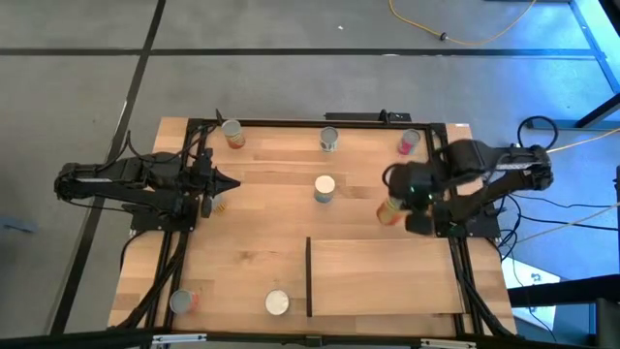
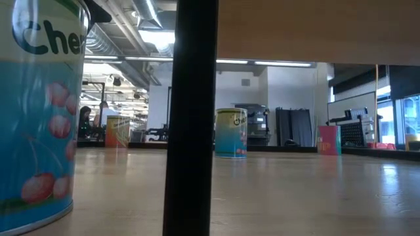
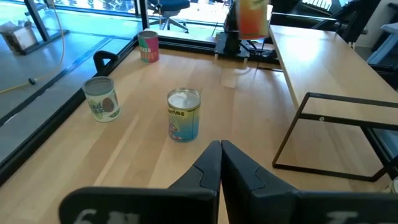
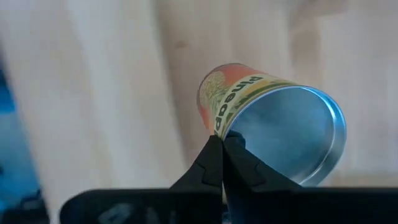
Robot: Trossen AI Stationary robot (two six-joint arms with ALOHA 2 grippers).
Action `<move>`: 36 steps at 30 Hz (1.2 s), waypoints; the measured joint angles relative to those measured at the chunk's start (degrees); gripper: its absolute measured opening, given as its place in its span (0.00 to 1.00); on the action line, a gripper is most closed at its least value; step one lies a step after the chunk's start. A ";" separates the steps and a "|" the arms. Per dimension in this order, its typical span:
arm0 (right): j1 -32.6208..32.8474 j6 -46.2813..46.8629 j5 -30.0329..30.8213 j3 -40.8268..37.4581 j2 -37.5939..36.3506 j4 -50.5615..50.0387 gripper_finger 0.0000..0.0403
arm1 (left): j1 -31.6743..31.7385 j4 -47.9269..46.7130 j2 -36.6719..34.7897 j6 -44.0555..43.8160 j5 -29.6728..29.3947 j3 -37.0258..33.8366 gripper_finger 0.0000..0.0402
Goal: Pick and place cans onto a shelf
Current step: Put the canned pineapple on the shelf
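Observation:
My right gripper (image 1: 399,207) is shut on an orange-and-yellow can (image 1: 389,211) at the table's right, just beyond the shelf (image 1: 387,276), a pale-wood panel with a black strip on its left side. The left wrist view shows this can (image 3: 252,17) up in the air above the tabletop. My left gripper (image 1: 232,184) is shut and empty at the table's left. A white-topped can (image 1: 325,188) stands upright mid-table. Three cans (image 1: 329,139) stand along the far edge, and two (image 1: 277,303) stand near the front edge. My right gripper meets the can at the rim (image 4: 219,127) of its silver end, where the two fingertips (image 4: 214,155) come together. The fingers themselves hide the exact place of contact. The can is lifted clear of the table and tilted, its silver end (image 4: 286,134) toward the wrist camera.
The shelf panel stands raised on a thin black frame (image 3: 323,137). A small orange thing (image 1: 218,202) lies right beside my left gripper. A black rail (image 1: 291,122) runs along the table's far edge. Bare wood lies between the middle can and the shelf.

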 joint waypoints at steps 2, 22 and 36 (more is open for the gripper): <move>3.65 0.08 -0.13 0.00 0.00 0.00 0.00 | 0.01 0.00 0.01 0.00 -0.18 0.00 0.00; 31.34 24.53 -2.81 0.00 0.00 0.00 0.00 | 0.01 -0.04 0.01 0.00 -1.50 0.00 0.00; 35.78 33.21 1.05 0.16 5.18 0.12 0.00 | -0.01 -0.04 -0.01 -0.02 0.49 0.00 0.00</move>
